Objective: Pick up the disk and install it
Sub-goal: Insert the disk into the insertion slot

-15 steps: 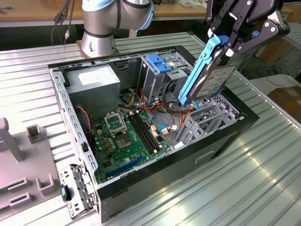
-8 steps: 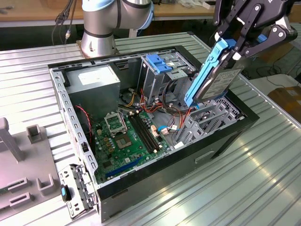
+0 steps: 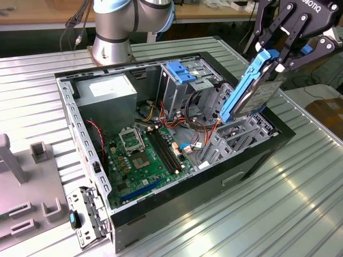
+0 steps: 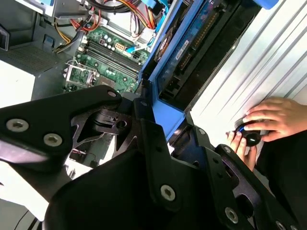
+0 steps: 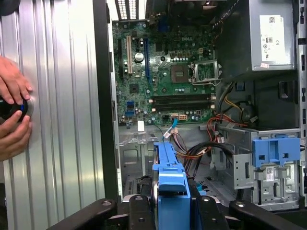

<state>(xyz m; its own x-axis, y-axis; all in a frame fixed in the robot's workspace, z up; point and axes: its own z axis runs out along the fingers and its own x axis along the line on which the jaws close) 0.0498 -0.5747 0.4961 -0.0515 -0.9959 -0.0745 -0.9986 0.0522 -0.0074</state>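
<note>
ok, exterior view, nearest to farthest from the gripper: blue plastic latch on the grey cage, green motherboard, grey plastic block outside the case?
1. Blue plastic latch atop the grey cage, toward the exterior view's left of the gripper holding the disk.
2. Green motherboard, on the case floor, farther left.
3. Grey plastic block, outside the case, at the exterior view's far left.

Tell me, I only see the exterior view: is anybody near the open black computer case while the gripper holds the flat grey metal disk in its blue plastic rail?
Observer: Yes, both wrist views show a person's hands over the ribbed metal table beside the case.
Operator: Holding anything?
Observer: They're on a small round black knob with a blue spot.
Operator: What's the disk's other side like?
Observer: The second wrist view shows a circuit board there.
</note>
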